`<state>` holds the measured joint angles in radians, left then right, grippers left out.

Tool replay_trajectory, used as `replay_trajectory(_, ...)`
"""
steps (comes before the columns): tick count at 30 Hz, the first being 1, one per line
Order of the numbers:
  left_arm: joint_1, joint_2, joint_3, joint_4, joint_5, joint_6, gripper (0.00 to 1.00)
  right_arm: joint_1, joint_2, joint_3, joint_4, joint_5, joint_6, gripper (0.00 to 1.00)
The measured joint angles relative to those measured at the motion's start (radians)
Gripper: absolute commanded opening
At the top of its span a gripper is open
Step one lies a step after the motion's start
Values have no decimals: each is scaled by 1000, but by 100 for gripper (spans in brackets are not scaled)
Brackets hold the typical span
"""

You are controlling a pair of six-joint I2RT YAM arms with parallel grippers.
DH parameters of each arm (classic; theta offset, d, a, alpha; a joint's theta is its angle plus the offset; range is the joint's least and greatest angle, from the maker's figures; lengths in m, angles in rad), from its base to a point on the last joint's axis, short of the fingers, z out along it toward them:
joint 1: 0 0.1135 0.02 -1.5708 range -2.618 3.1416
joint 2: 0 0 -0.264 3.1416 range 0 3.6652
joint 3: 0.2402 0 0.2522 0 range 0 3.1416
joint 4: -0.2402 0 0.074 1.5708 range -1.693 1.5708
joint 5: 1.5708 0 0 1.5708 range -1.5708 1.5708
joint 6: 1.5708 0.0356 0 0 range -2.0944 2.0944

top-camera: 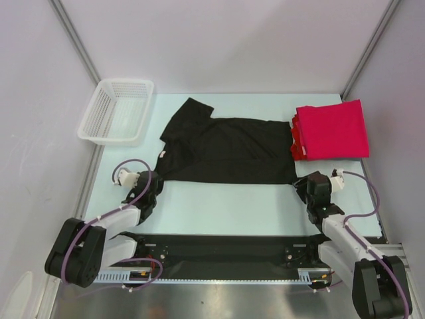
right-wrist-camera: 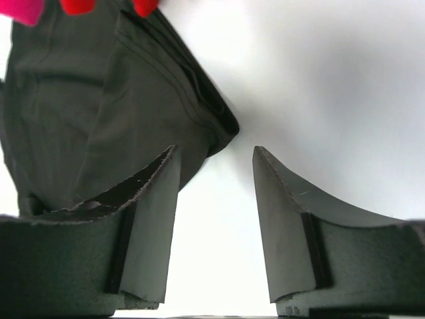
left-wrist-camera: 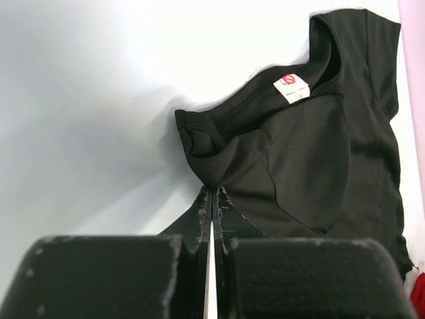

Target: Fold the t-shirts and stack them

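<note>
A black t-shirt (top-camera: 229,149) lies folded in half lengthwise across the middle of the table, collar end to the left. My left gripper (top-camera: 151,181) is at its near left corner, shut on a bunched fold of the black cloth near the collar (left-wrist-camera: 212,191); the white neck label (left-wrist-camera: 292,88) shows beyond. My right gripper (top-camera: 304,183) is open at the shirt's near right corner (right-wrist-camera: 214,156), and the hem (right-wrist-camera: 99,100) lies by its left finger (right-wrist-camera: 156,219), nothing between the jaws. A stack of folded red t-shirts (top-camera: 332,129) sits at the back right, touching the black shirt's hem end.
A white mesh basket (top-camera: 116,109) stands at the back left of the table. A black strip (top-camera: 219,256) runs along the near edge between the arm bases. Grey walls close in on both sides. Bits of red cloth (right-wrist-camera: 76,5) show at the top of the right wrist view.
</note>
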<state>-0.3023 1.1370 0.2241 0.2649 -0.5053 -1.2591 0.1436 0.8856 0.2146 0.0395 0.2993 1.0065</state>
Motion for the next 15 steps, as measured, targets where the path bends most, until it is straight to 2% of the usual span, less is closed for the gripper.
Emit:
replay_trajectory(6, 0, -26, 0, -18, -6, 0, 0, 7, -51, -15, -15, -6, 34, 43)
replay_trajectory(15, 0, -72, 0, -44, -8, 0, 0, 68, 85, -12, 23, -28, 133, 43)
